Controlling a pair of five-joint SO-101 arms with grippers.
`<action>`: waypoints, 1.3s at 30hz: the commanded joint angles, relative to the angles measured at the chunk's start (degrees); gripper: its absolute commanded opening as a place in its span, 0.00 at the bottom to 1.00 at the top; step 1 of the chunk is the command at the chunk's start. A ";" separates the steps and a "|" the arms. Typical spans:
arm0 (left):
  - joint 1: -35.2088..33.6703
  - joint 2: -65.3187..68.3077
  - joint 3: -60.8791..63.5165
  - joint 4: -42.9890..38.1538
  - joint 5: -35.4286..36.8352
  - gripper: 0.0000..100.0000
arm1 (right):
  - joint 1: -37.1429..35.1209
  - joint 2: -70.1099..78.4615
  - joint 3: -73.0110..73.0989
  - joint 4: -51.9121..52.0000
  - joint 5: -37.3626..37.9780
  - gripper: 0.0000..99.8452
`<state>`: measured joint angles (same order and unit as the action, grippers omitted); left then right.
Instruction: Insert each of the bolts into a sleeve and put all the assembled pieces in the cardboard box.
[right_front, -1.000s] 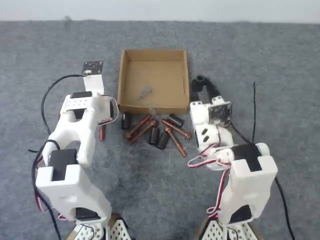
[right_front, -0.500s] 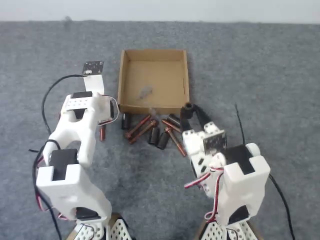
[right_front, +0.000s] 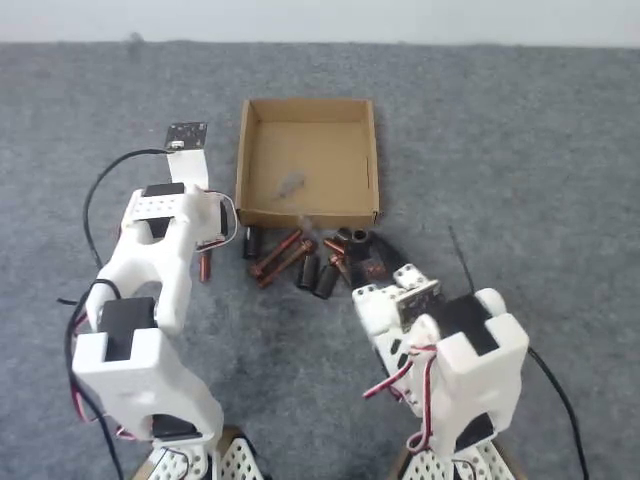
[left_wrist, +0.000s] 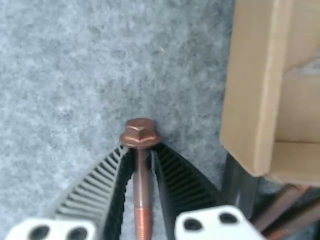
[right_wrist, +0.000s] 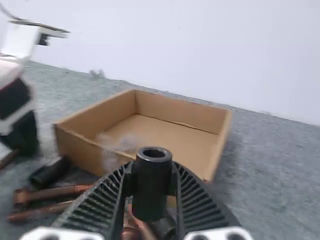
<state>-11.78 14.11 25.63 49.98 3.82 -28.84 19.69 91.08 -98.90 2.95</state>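
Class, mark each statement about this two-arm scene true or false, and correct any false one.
1. The left gripper is shut on a bolt. True.
2. The right gripper holds a bolt too. False: it grips a black sleeve.
3. The cardboard box is open at the top. True.
4. The loose bolts and loose sleeves lie inside the cardboard box. False: they lie on the carpet beside it.

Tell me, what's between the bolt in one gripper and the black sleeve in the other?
Loose copper bolts and black sleeves on the carpet, in the high view.
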 joint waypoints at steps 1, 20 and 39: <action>0.62 -3.87 -0.22 -0.70 -0.35 0.01 | -6.20 -0.75 1.32 -1.89 0.00 0.01; 3.78 -4.48 1.01 -0.62 -0.53 0.01 | -12.18 -0.13 1.23 -1.80 -0.26 0.01; 8.62 -42.11 25.89 -9.41 0.00 0.01 | -10.86 -0.13 1.14 0.92 -0.09 0.01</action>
<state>-5.19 -18.95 49.71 43.03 4.00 -40.35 19.69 91.08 -98.29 2.95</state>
